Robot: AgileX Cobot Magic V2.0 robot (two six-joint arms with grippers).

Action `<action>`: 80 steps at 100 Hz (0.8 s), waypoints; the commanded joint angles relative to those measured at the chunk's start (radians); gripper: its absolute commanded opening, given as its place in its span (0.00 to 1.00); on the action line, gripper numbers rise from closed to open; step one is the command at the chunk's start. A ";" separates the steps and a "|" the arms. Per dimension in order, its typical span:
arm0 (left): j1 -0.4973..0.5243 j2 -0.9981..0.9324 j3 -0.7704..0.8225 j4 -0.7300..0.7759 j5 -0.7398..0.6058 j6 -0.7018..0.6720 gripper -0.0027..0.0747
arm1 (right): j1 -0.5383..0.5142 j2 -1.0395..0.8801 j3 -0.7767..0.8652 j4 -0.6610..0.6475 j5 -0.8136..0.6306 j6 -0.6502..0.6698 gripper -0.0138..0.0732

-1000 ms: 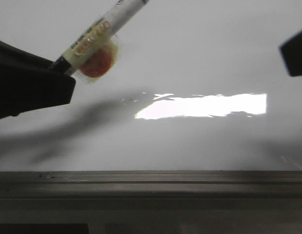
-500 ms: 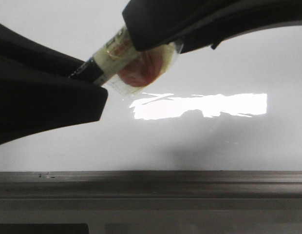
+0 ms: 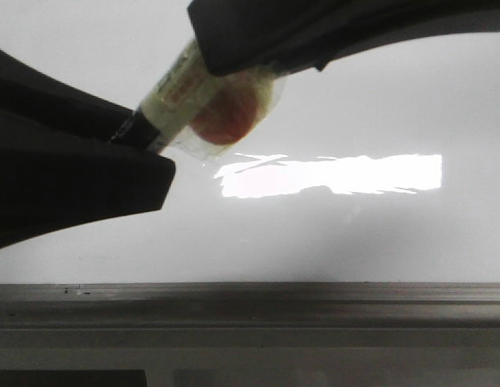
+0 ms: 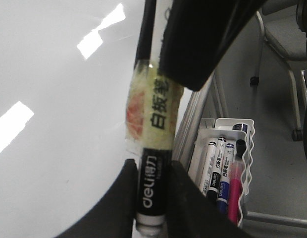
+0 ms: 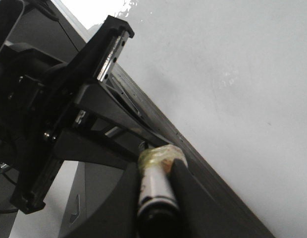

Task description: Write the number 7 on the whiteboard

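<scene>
Much of the marker [image 3: 181, 97] is hidden in the front view: its dark lower end disappears behind the left gripper [image 3: 133, 137], and its upper end is swallowed by the right gripper [image 3: 234, 48], so only the yellowed taped band and an orange-red patch under clear tape show between the two. No tip can be made out in any view. No drawn number shows on the whiteboard [image 3: 355, 234]; what can be seen of it is plain pale grey with a bright rectangular reflection [image 3: 331, 174].

The marker's long axis runs on a slant in the front view, from low on the left to high on the right, held above the board's upper left part. In the left wrist view the left gripper [image 4: 152, 173] has its fingers [image 4: 119, 198] narrow, pressed against the black lettered barrel of the marker [image 4: 154, 148]. In the right wrist view the right gripper [image 5: 156, 173] likewise clamps the taped end of the marker [image 5: 156, 183] between close-set fingers (both arms grip the one pen).

The board's near edge is a grey metal ledge [image 3: 250, 294] across the front view. Beyond the board's side edge, the left wrist view shows a white pen holder [image 4: 228, 163] with spare markers, near the frame. The right and lower parts of the board lie open
</scene>
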 commanded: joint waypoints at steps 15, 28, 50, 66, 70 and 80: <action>-0.011 -0.012 -0.023 -0.050 -0.087 -0.026 0.26 | -0.018 -0.004 -0.030 -0.052 -0.080 -0.009 0.07; 0.021 -0.034 -0.023 -0.116 -0.087 -0.026 0.51 | -0.018 -0.004 -0.030 -0.047 -0.080 -0.006 0.07; 0.191 -0.175 -0.023 -0.160 -0.049 -0.007 0.54 | -0.020 0.017 -0.072 -0.045 -0.068 0.036 0.08; 0.326 -0.279 -0.023 -0.163 0.026 -0.007 0.54 | -0.065 0.115 -0.187 -0.045 -0.016 0.036 0.08; 0.345 -0.294 -0.023 -0.162 0.037 -0.007 0.54 | -0.083 0.146 -0.217 -0.045 -0.003 0.036 0.08; 0.377 -0.323 -0.021 -0.162 0.040 -0.007 0.54 | -0.143 0.204 -0.303 -0.047 0.024 0.036 0.07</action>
